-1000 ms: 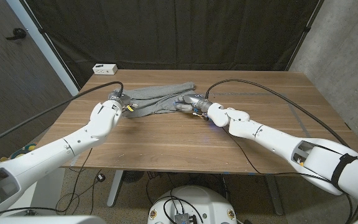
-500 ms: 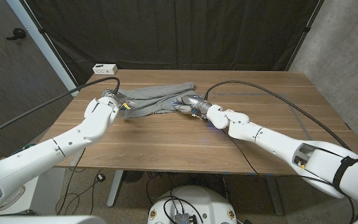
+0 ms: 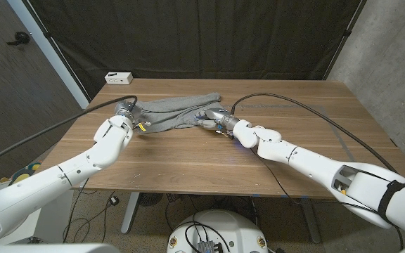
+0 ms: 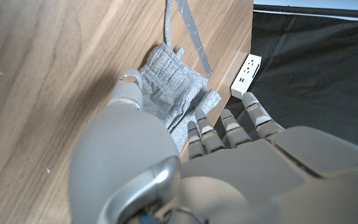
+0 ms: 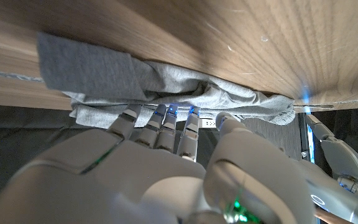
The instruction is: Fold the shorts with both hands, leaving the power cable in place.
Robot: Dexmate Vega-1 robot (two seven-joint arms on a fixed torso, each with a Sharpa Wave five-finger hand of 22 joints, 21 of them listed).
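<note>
One wooden table [image 3: 209, 158], brown and grained, with a grey tape strip [image 4: 191, 34] stuck along it. One pair of shorts [image 3: 178, 112], grey knit, lying rumpled toward the table's twelve o'clock side, gathered waistband bunched at the nine o'clock end, a flat corner poking out toward one o'clock. Two black cables: one [image 3: 55, 125] trailing off the left arm at nine o'clock, one [image 3: 308, 112] looping across the wood toward three o'clock. One white power strip [image 3: 119, 76], a small rectangular block, sits at the far corner around eleven o'clock; no writing on it can be read.

Left hand [image 3: 129, 112] is at the shorts' nine o'clock edge; from the wrist its fingers [image 4: 229, 127] reach spread over the waistband, thumb clear above the cloth, with no grip on it. Right hand [image 3: 213, 117] is at the three o'clock end, fingers [image 5: 160, 124] pushed against the bunched fabric; whether it grips, I cannot tell.
</note>
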